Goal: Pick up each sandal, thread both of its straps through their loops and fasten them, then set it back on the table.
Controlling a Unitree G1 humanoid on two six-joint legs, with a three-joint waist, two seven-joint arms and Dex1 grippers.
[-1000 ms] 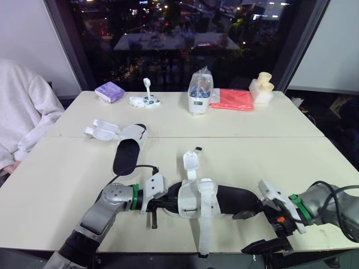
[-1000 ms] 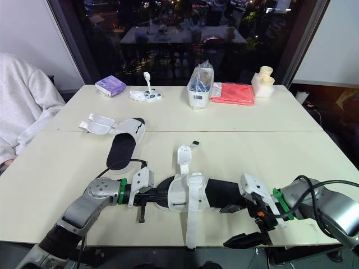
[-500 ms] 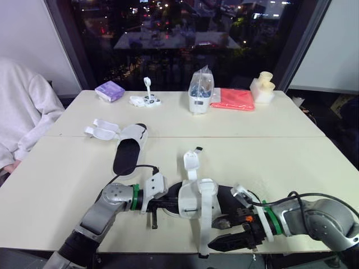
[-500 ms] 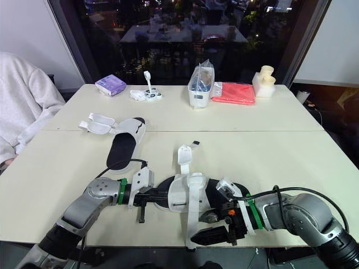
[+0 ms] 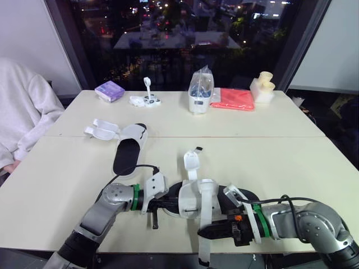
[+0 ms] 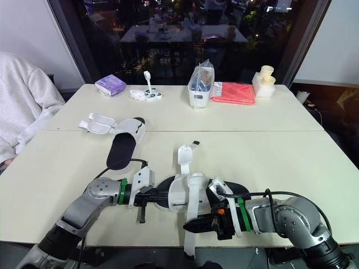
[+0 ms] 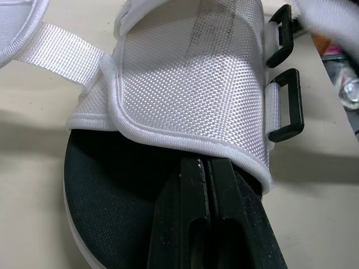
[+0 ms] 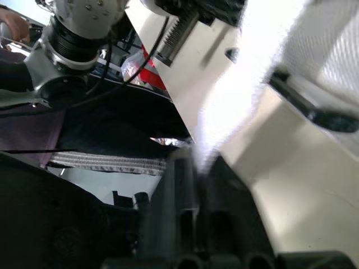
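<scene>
The sandal [image 5: 190,203] at lower centre is being steadied in the clenched left gripper [image 7: 203,166] while its long strap [image 5: 202,251] is being pinched by the right gripper [image 5: 205,231], best kept flat and aimed at the black loop [image 7: 298,106].
</scene>
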